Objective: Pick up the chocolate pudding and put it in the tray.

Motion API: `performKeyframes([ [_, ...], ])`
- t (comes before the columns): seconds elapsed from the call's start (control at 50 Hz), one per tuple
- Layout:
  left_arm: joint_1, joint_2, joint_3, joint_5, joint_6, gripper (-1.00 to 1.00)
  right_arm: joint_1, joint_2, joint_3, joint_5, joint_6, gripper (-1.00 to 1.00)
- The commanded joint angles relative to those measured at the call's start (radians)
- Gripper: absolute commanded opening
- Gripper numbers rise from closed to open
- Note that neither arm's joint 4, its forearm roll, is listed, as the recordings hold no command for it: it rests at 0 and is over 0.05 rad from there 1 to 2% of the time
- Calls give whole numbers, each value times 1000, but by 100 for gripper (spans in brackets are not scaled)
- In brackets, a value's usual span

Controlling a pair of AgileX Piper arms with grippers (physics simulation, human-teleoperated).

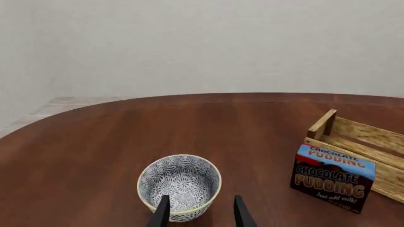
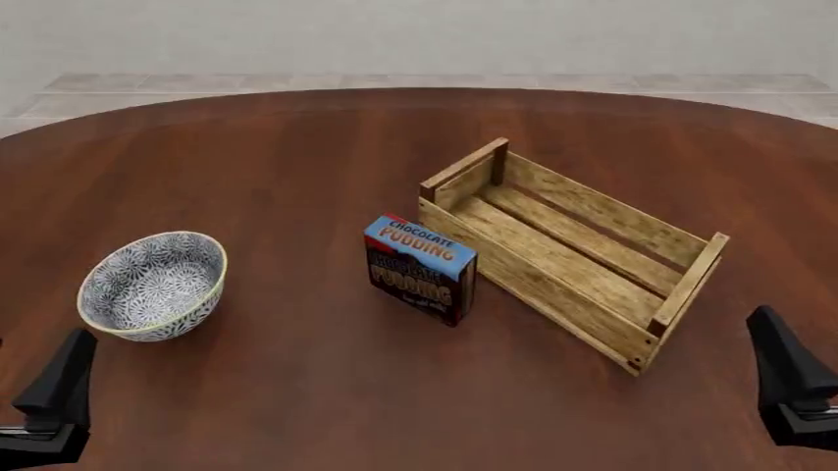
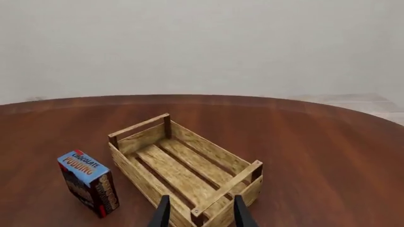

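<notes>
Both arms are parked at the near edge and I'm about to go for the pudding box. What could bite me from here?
1. The chocolate pudding stands upright close beside the tray's long wall; a claw finger may catch that wall.
2. A sideways nudge could topple the carton.
3. The bowl sits just ahead of the left claw; the right claw likely has the clearer path.

One small blue-topped chocolate pudding carton point(image 2: 421, 269), one light wooden slatted tray point(image 2: 572, 250), one round blue-white patterned bowl point(image 2: 152, 285), two black grippers.

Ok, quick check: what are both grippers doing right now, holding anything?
Left gripper: open, holding nothing, near the bowl.
Right gripper: open, holding nothing, near the tray.
</notes>
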Motion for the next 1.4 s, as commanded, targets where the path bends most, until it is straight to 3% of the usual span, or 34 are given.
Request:
performKeyframes([
  [0.02, 0, 0, 0, 0, 0, 100, 52, 131, -149, 31, 13, 100],
  [0.18, 0, 0, 0, 0, 0, 100, 87, 223, -274, 68, 24, 100],
  [0.24, 0, 0, 0, 0, 0, 100, 86, 350, -324, 77, 45, 100],
  [0.3, 0, 0, 0, 0, 0, 100, 98, 357, -360, 83, 15, 100],
  [0.32, 0, 0, 0, 0, 0, 100, 112, 415, -379, 83, -36, 100],
  [0.4, 0, 0, 0, 0, 0, 100, 133, 504, -423, 74, -121, 100],
  [0.44, 0, 0, 0, 0, 0, 100, 149, 534, -452, 73, -114, 100],
  [0.48, 0, 0, 0, 0, 0, 100, 178, 595, -483, 77, -154, 100],
  [0.52, 0, 0, 0, 0, 0, 100, 201, 631, -515, 87, -120, 100],
  [0.54, 0, 0, 0, 0, 0, 100, 192, 643, -535, 90, -137, 100],
  [0.58, 0, 0, 0, 0, 0, 100, 258, 684, -569, 94, -126, 100],
  [0.6, 0, 0, 0, 0, 0, 100, 258, 690, -585, 99, -89, 100],
  [0.62, 0, 0, 0, 0, 0, 100, 263, 718, -601, 109, -87, 100],
  [0.7, 0, 0, 0, 0, 0, 100, 320, 719, -632, 67, -193, 100],
  [0.76, 0, 0, 0, 0, 0, 100, 285, 773, -667, 84, -176, 100],
  [0.78, 0, 0, 0, 0, 0, 100, 288, 793, -691, 101, -109, 100],
  [0.8, 0, 0, 0, 0, 0, 100, 295, 814, -707, 110, -99, 100],
  [0.96, 0, 0, 0, 0, 0, 100, 316, 899, -798, 113, -160, 100],
  [0.98, 0, 0, 0, 0, 0, 100, 352, 925, -817, 127, -148, 100],
  [1.2, 0, 0, 0, 0, 0, 100, 395, 1053, -886, 127, -148, 100],
  [1.22, 0, 0, 0, 0, 0, 100, 413, 1076, -891, 131, -175, 100],
  [1.28, 0, 0, 0, 0, 0, 100, 413, 1120, -910, 138, -183, 100],
  [1.3, 0, 0, 0, 0, 0, 100, 414, 1125, -920, 140, -157, 100],
  [1.38, 0, 0, 0, 0, 0, 100, 482, 1161, -941, 150, -188, 100],
  [1.4, 0, 0, 0, 0, 0, 100, 464, 1166, -946, 144, -184, 100],
])
